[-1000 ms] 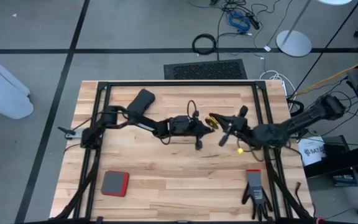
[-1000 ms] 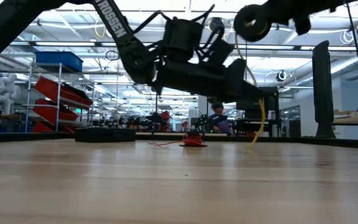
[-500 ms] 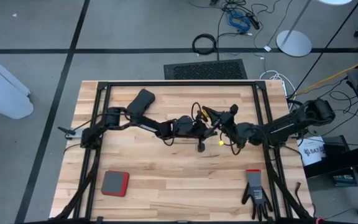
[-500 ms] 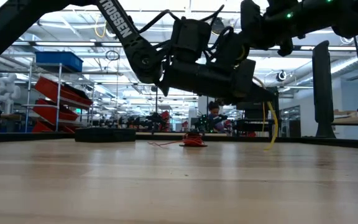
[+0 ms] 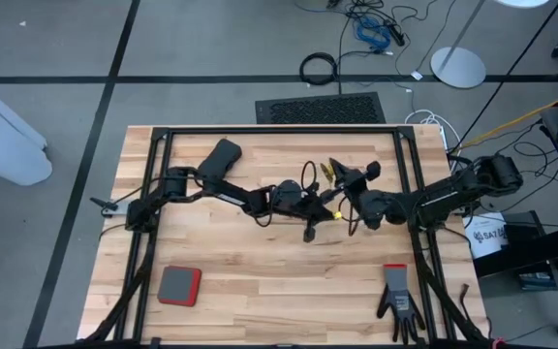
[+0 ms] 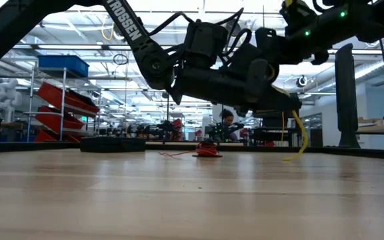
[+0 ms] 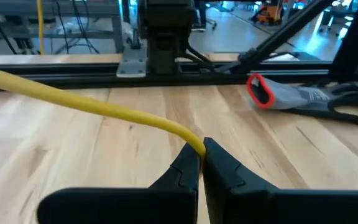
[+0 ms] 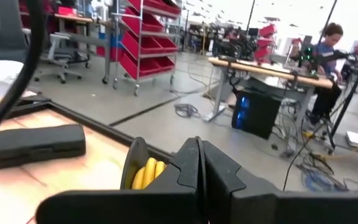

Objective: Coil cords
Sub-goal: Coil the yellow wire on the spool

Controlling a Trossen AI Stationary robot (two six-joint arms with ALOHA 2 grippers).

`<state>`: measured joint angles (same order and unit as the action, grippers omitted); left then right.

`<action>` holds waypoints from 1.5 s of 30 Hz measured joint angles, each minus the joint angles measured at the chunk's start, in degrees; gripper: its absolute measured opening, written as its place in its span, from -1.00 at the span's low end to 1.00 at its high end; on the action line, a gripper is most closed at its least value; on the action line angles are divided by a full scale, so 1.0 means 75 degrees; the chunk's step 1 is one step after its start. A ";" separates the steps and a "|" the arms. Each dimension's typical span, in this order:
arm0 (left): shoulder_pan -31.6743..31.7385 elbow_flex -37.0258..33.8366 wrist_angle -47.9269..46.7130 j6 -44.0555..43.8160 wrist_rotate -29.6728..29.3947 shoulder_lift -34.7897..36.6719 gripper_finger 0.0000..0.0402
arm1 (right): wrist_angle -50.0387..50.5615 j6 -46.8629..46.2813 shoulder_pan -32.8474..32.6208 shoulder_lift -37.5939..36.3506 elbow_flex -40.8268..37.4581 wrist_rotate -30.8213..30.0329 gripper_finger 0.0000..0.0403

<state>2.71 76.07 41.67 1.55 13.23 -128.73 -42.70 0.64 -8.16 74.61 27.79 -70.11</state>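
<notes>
My left arm reaches from nine o'clock toward the table's middle, its left gripper [image 5: 310,219] with fingers [image 7: 185,168] pressed together. My right arm stretches in from three o'clock, elbow bent, wrist raised off the surface; the right gripper [image 5: 345,186] also has its fingers [image 8: 188,165] closed, close beside the left one.

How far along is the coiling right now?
Partly done: yellow turns already sit on the reel at the right gripper. In hand: the left gripper is shut on the yellow cord, both arms raised mid-table. Left: its dangling tail.
</notes>
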 joint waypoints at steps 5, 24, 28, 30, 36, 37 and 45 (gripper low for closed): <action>-0.0001 -0.0011 -0.0094 0.0002 0.0217 0.0000 -0.98 | 0.1001 -0.0712 0.0006 0.0005 0.0004 -0.0213 -1.00; 0.0325 -0.0009 -0.1706 0.0742 0.0478 0.0841 -0.98 | 0.3316 -0.3054 -0.0228 0.0003 0.0000 0.0193 -1.00; 0.0343 -0.0009 -0.2209 0.1139 0.0341 0.1110 -0.98 | 0.3428 -0.3224 -0.0220 0.0000 0.0000 0.0510 -1.00; 0.0337 -0.0009 -0.2444 0.1433 0.0126 0.1261 -0.98 | 0.3451 -0.3308 -0.0223 -0.0001 0.0000 0.0682 -1.00; 0.0473 -0.0009 -0.3113 0.1729 -0.0058 0.1651 -0.98 | 0.3564 -0.3407 -0.0279 -0.0003 0.0000 0.1150 -1.00; 0.0495 -0.0009 -0.3174 0.1738 -0.0066 0.1681 -0.98 | 0.3592 -0.3441 -0.0285 -0.0003 0.0000 0.1157 -1.00; 0.0494 -0.0009 -0.3374 0.1783 -0.0288 0.1751 -0.98 | 0.4006 -0.3874 -0.0325 -0.0003 0.0003 0.1549 -1.00</action>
<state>6.41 76.01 16.37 14.92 11.08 -115.59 -12.65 -28.42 -10.59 74.59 27.81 -58.49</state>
